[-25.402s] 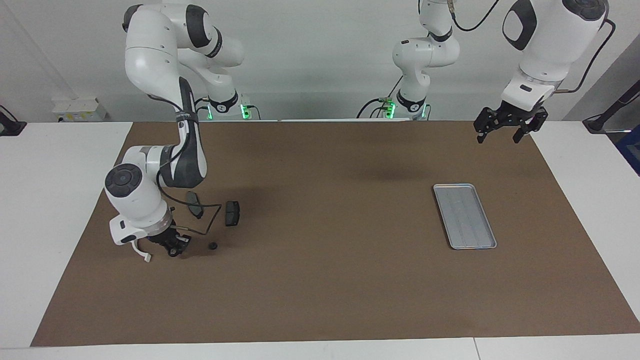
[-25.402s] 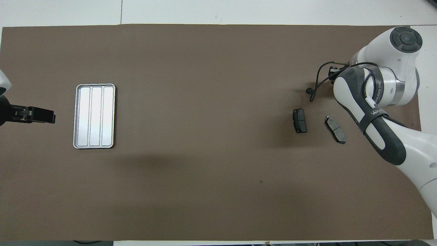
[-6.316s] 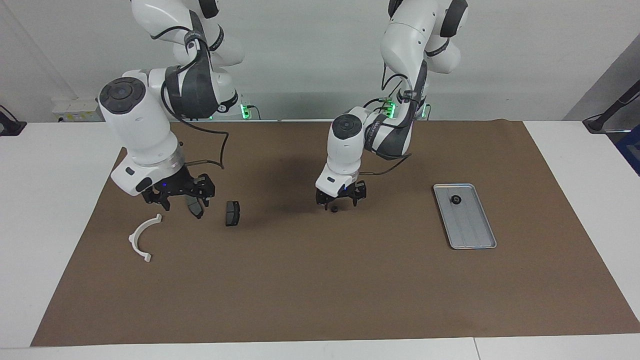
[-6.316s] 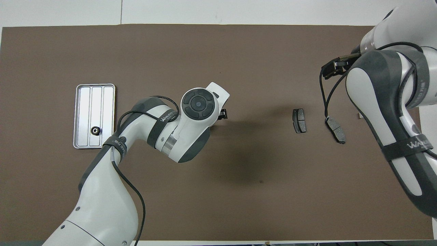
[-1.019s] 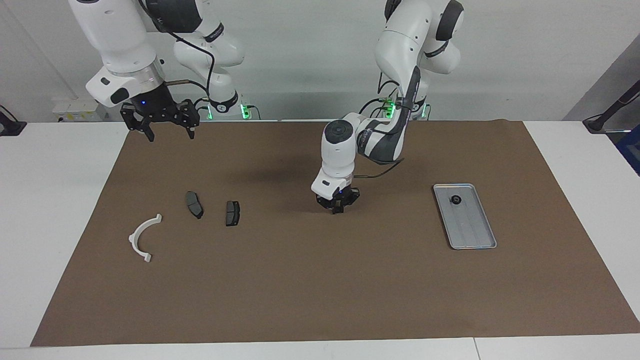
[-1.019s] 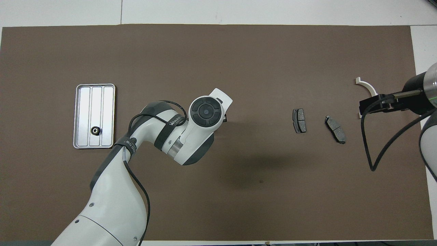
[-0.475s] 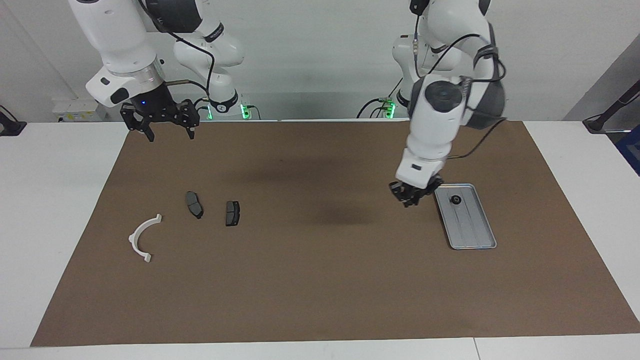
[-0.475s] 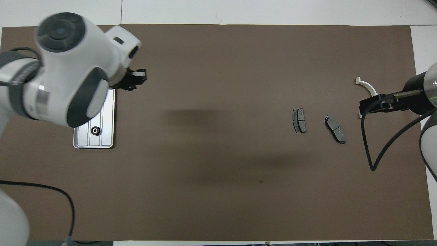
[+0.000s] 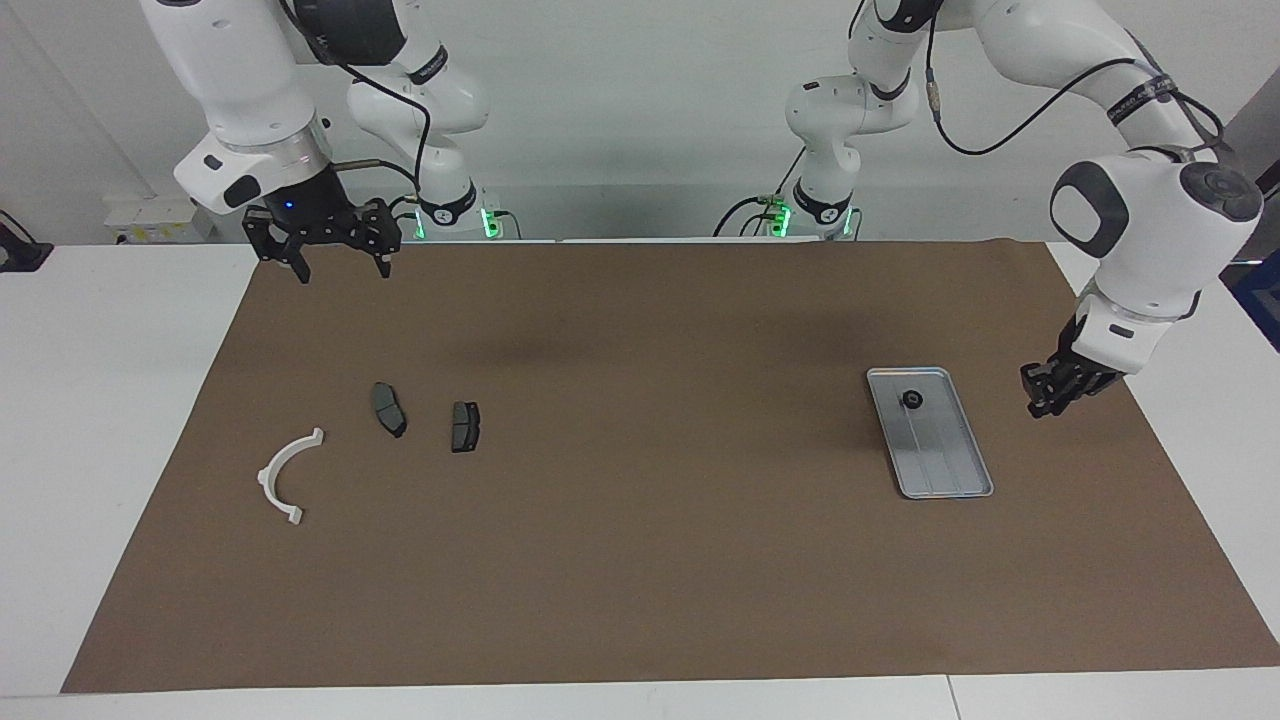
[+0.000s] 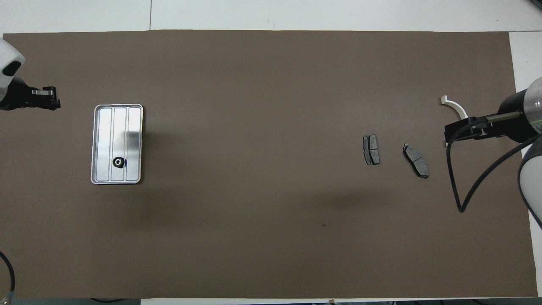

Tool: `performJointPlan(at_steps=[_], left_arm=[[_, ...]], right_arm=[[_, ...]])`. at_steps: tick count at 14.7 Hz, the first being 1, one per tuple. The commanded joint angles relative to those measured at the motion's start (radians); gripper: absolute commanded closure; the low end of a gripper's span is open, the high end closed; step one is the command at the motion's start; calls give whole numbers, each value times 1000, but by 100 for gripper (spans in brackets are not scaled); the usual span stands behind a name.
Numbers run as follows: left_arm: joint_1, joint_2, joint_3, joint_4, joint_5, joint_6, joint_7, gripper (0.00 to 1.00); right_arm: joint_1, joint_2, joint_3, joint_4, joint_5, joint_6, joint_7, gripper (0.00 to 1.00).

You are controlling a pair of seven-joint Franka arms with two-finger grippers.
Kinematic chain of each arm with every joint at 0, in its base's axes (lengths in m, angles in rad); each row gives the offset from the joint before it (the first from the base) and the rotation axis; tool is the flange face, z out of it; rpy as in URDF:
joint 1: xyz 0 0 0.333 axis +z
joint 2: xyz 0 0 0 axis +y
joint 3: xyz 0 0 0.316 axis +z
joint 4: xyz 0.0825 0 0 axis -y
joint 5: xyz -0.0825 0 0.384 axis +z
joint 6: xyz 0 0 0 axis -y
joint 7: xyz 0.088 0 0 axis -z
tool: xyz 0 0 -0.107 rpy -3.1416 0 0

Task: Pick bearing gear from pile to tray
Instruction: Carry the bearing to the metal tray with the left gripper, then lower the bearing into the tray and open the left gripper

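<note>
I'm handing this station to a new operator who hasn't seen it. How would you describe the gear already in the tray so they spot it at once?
Find the silver tray on the brown mat toward the left arm's end of the table. One small black round gear lies in it, near the end closer to the robots. It is the tray's only content; the brake pads and white arc lie at the right arm's end.

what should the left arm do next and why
Probably swing the left gripper over the tray and open there: it is shut, hanging over the mat beside the tray, which holds one small black part. Whether it carries anything is unclear. The right gripper waits open.
</note>
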Motion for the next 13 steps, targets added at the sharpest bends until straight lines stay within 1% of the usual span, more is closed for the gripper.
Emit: performJointPlan(at_steps=[1, 6, 8, 13], left_arm=[[-10, 38, -14, -87, -9, 145, -8, 100], [-26, 96, -14, -99, -9, 221, -40, 100], [-45, 98, -14, -128, -9, 256, -62, 100], [-85, 98, -12, -148, -7, 259, -111, 100]], right_arm=[[-11, -15, 5, -24, 17, 28, -15, 0], [-19, -15, 5, -24, 17, 26, -18, 0], [-17, -15, 5, -24, 17, 26, -18, 0], [-17, -15, 5, -24, 17, 26, -18, 0]])
